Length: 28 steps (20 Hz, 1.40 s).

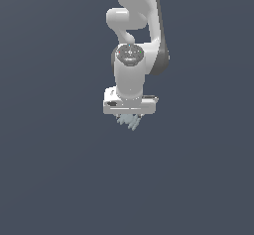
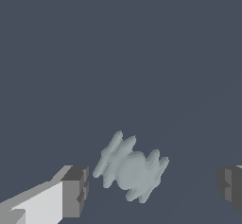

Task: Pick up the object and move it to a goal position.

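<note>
The object (image 2: 131,169) is a small pale grey-blue piece with a rounded middle and ridged, fin-like sides. It lies on the dark floor. In the wrist view it sits between my two fingers (image 2: 75,190), nearer to one of them, touching neither. In the exterior view only its lower part (image 1: 130,121) shows, sticking out from under my hand. My gripper (image 1: 130,116) points straight down over it with the jaws wide apart and holds nothing. No goal marker shows in either view.
The white arm (image 1: 134,40) rises from the hand to the exterior view's upper edge. A plain dark grey floor (image 1: 49,179) fills the rest of both views.
</note>
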### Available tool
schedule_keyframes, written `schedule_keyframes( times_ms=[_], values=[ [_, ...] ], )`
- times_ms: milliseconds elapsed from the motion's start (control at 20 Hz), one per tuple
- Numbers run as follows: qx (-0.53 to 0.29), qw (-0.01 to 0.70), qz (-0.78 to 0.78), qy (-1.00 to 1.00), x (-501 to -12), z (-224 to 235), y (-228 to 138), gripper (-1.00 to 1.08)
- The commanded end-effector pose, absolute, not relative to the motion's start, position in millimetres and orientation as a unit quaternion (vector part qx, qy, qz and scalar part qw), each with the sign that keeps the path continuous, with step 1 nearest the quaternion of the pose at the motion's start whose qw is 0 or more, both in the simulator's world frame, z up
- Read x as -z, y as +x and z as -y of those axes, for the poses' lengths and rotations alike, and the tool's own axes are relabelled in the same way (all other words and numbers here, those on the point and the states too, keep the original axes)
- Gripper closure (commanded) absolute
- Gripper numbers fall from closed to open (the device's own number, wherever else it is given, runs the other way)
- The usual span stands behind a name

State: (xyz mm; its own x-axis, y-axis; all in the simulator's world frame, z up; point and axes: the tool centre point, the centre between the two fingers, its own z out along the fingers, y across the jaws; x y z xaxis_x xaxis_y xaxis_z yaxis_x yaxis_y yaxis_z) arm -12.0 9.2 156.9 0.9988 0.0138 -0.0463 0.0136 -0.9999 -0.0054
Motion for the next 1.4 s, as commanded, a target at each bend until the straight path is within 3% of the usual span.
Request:
schedule_keyframes(
  times_ms=[0,1350],
  values=[
    [-0.023,0.003,0.007,-1.000,-156.9,-9.2,-12.0,-0.92],
    [-0.011,0.009,0.064,-0.998,-150.1,-0.1,-15.3,-0.92]
  ],
)
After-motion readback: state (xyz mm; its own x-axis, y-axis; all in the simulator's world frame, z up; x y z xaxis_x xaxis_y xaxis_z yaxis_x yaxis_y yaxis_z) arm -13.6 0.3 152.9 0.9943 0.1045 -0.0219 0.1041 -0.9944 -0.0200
